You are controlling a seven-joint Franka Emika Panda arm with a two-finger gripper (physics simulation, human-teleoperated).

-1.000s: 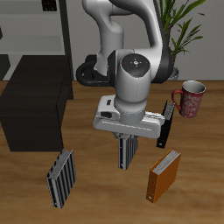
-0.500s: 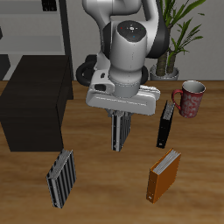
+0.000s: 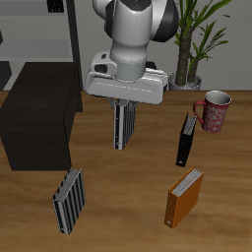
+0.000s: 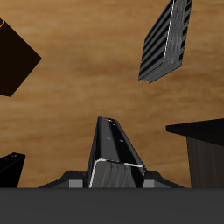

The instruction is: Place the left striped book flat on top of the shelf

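My gripper [image 3: 123, 106] is shut on the left striped book [image 3: 123, 128], which hangs upright below it, well above the table. The book also shows in the wrist view [image 4: 115, 150], end-on between the fingers. The shelf [image 3: 39, 108] is the low matte-black cabinet beside the held book, with a bare flat top; its corner shows in the wrist view [image 4: 206, 149]. The book's lower end hangs at about the height of the shelf's top and a short way off it. A second striped book [image 3: 67, 200] stands near the table's front edge, also in the wrist view [image 4: 166, 39].
An orange book [image 3: 183, 197] stands near the front edge, and a black book [image 3: 185, 140] stands behind it. A red mug [image 3: 213, 110] and a potted plant [image 3: 192, 44] are farther back. A tall grey open rack [image 3: 59, 34] stands behind the shelf.
My gripper has lifted the striped book higher and carried it back and sideways toward the shelf. The other books have not moved.
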